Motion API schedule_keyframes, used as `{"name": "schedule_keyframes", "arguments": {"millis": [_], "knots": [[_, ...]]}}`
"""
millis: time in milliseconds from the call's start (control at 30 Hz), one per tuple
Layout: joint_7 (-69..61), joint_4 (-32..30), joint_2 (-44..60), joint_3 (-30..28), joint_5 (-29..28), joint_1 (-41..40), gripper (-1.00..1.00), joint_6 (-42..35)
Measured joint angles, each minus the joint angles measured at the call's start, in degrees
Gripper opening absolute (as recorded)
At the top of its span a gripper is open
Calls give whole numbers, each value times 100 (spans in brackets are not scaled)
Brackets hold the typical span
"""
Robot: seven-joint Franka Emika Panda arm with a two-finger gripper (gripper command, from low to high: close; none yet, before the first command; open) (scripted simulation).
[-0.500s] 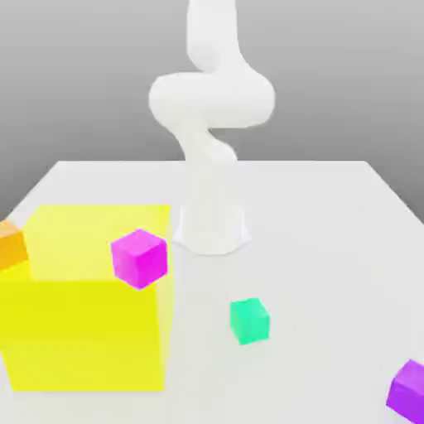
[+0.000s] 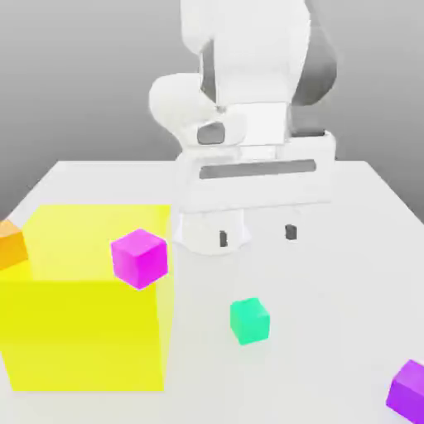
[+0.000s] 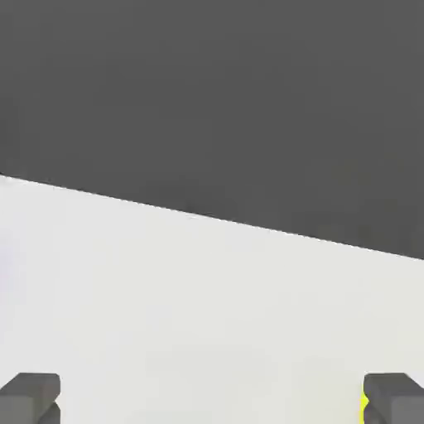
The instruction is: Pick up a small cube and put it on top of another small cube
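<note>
One small plain teal-green cube [image 2: 249, 320] sits on the white table [image 2: 348, 248], below the white pincer [image 2: 256, 235] (fingers spread wide, holding nothing).

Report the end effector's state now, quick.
End effector: open, fingers spread wide, holding nothing; it hangs above the table, apart from the small teal-green cube.

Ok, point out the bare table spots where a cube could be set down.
Free: the stretch on the exterior view's right, between the teal cube, the purple cube and the table's far edge. Crowded: the exterior view's left, where the yellow block, magenta cube and orange cube cluster.
</note>
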Motion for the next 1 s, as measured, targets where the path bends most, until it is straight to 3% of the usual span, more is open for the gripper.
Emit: {"name": "schedule_keyframes", "arguments": {"millis": [100,333,367,600,867,1000], "knots": [[-86,-479,1024,67,-48,127,0,794],[-29,-377,2719,-117,-173,343,0,2174],[-27,-361,2827,-140,-172,369,-100,2265],[-8,-364,2806,-136,-196,361,-100,2245],[-55,-622,1282,-32,-130,277,-100,979],[-146,-126,1138,-49,-404,226,-100,411]]}}
